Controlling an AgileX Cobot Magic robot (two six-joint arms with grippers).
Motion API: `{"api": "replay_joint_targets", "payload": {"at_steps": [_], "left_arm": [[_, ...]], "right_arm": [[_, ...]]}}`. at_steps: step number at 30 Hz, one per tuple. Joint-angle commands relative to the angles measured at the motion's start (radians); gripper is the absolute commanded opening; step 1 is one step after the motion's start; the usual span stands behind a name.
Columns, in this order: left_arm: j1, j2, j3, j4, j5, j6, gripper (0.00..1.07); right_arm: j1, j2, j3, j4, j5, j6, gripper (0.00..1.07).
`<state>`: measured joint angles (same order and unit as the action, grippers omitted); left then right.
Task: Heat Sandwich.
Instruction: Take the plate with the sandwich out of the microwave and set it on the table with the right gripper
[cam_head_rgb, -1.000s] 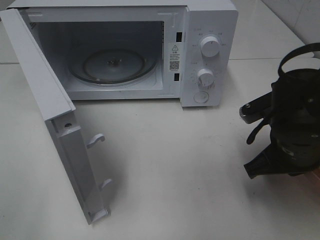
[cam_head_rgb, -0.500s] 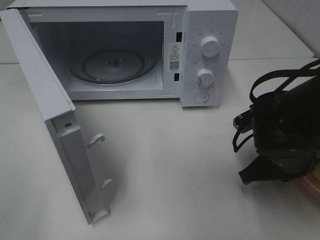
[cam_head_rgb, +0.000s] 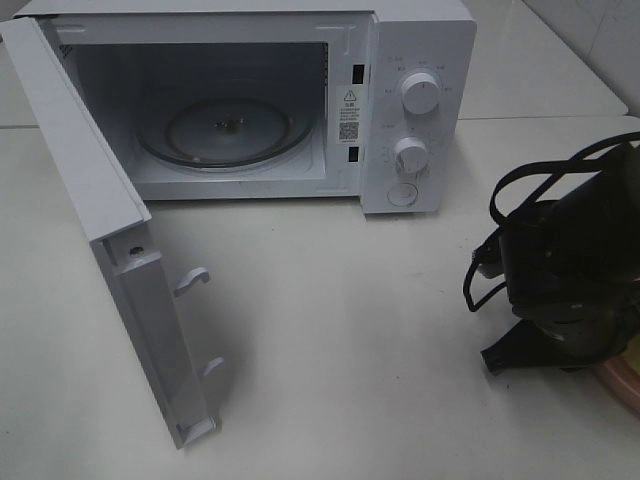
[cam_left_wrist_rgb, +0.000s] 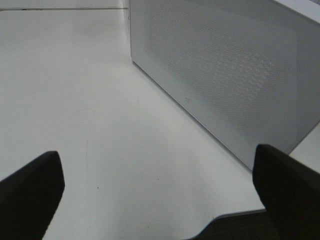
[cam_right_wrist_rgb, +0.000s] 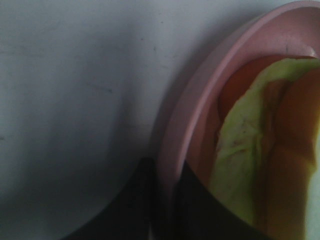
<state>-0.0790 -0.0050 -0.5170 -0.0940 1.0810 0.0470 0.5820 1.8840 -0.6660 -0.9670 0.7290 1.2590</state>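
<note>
Sandwich (cam_right_wrist_rgb: 260, 165): only partly in frame in the right wrist view, a pale yellow-green leafy layer beside orange filling, a sliver of white at the frame edge. It lies on a round pink plate (cam_right_wrist_rgb: 200, 115) with a raised rim. The plate sits on the white surface (cam_head_rgb: 350, 330) at the far right, mostly hidden under the black right arm; just a pink arc (cam_head_rgb: 622, 385) shows in the high view.

Right claw (cam_right_wrist_rgb: 167, 200): narrowed onto the plate rim, one dark finger outside the rim, one inside.

Left claw (cam_left_wrist_rgb: 160, 195): spread wide, holding nothing, next to the perforated outer face of the door (cam_left_wrist_rgb: 225, 75).

White microwave (cam_head_rgb: 420, 60): door (cam_head_rgb: 110, 240) swung open to the left, glass turntable (cam_head_rgb: 225, 130) bare inside.
</note>
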Motion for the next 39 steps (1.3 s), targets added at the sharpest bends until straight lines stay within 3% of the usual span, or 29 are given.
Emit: {"api": "replay_joint_targets", "payload": {"at_steps": [1,7,9,10,19,32,39], "left_arm": [[0.002,-0.006,0.002,-0.001,-0.012,0.000,0.97],[0.002,-0.006,0.002,-0.001,-0.012,0.000,0.97],[0.002,-0.006,0.002,-0.001,-0.012,0.000,0.97],[0.002,-0.006,0.002,-0.001,-0.012,0.000,0.97],[0.002,-0.006,0.002,-0.001,-0.012,0.000,0.97],[0.002,-0.006,0.002,-0.001,-0.012,0.000,0.97],[0.002,-0.006,0.002,-0.001,-0.012,0.000,0.97]], "right_arm": [[-0.012,0.003,-0.002,-0.023,-0.001,0.007,0.12],[-0.012,0.003,-0.002,-0.024,-0.013,0.002,0.21],[-0.012,0.001,-0.002,-0.004,-0.013,-0.017,0.27],[-0.012,-0.003,-0.002,0.006,-0.013,-0.044,0.36],[-0.012,-0.054,-0.001,0.073,0.001,-0.195,0.60],[-0.012,-0.277,-0.001,0.258,0.005,-0.503,0.78],[-0.012,-0.410,-0.001,0.396,0.034,-0.725,0.78]]}}
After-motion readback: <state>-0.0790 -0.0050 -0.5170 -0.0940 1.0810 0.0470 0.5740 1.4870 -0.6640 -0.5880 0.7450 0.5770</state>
